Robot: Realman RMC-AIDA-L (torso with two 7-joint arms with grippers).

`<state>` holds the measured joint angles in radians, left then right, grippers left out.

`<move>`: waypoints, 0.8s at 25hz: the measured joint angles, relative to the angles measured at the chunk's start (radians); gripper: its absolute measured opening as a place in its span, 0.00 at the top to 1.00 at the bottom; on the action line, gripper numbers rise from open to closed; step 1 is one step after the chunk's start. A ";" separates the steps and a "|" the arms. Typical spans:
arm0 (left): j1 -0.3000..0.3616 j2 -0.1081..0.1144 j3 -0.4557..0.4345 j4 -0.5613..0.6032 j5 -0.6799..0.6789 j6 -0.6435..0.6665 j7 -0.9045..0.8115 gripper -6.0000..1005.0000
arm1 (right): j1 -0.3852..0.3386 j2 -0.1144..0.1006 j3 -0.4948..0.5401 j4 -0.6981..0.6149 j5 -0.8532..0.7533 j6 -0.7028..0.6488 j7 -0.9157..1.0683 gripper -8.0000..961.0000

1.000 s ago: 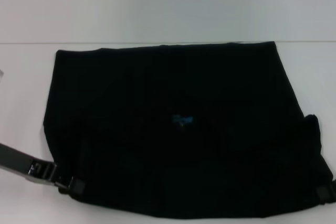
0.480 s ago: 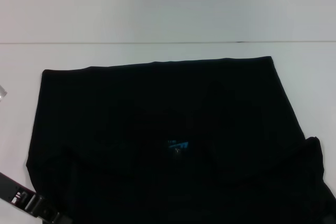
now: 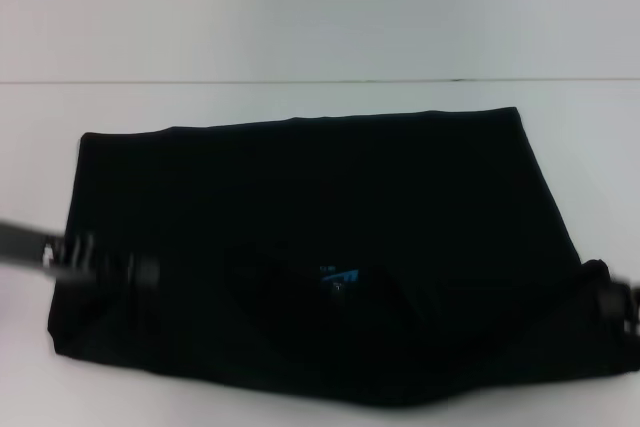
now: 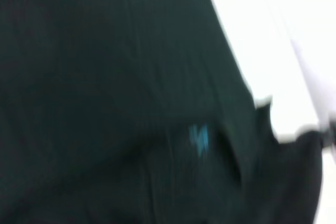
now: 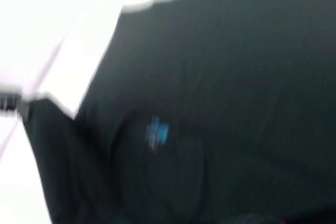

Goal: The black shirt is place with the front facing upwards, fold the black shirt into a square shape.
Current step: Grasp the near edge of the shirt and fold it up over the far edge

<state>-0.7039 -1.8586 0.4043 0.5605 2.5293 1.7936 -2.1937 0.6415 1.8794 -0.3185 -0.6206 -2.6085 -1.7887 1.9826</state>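
Both grippers, left gripper (image 3: 140, 272) and right gripper (image 3: 612, 304), sat at the black shirt's (image 3: 320, 237) side edges; both gripped the cloth.
Shirt lay mid white worktop (image 3: 300, 97); wrist views showed its blue mark (image 4: 199, 138) close.

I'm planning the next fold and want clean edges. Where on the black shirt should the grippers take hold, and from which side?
Probably at the two near corners of the black shirt, coming in from its outer sides. The cloth lies wide on the white table with its side edges lifted, so only edges offer a pinchable layer. The left gripper and right gripper already sit at those side edges, level with the blue mark.
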 joint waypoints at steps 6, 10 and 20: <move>0.008 -0.008 -0.154 -0.013 -0.069 -0.217 -0.038 0.96 | -0.011 -0.036 0.097 0.079 0.208 0.153 0.120 0.93; 0.007 -0.037 -0.156 -0.054 -0.133 -0.363 -0.025 0.96 | -0.004 -0.007 0.101 0.140 0.332 0.328 0.130 0.93; -0.023 -0.125 -0.153 -0.072 -0.230 -0.594 0.059 0.96 | 0.099 0.081 0.083 0.168 0.373 0.629 0.055 0.93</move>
<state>-0.7271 -1.9838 0.2514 0.4886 2.2995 1.1996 -2.1351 0.7405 1.9603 -0.2355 -0.4522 -2.2351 -1.1601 2.0373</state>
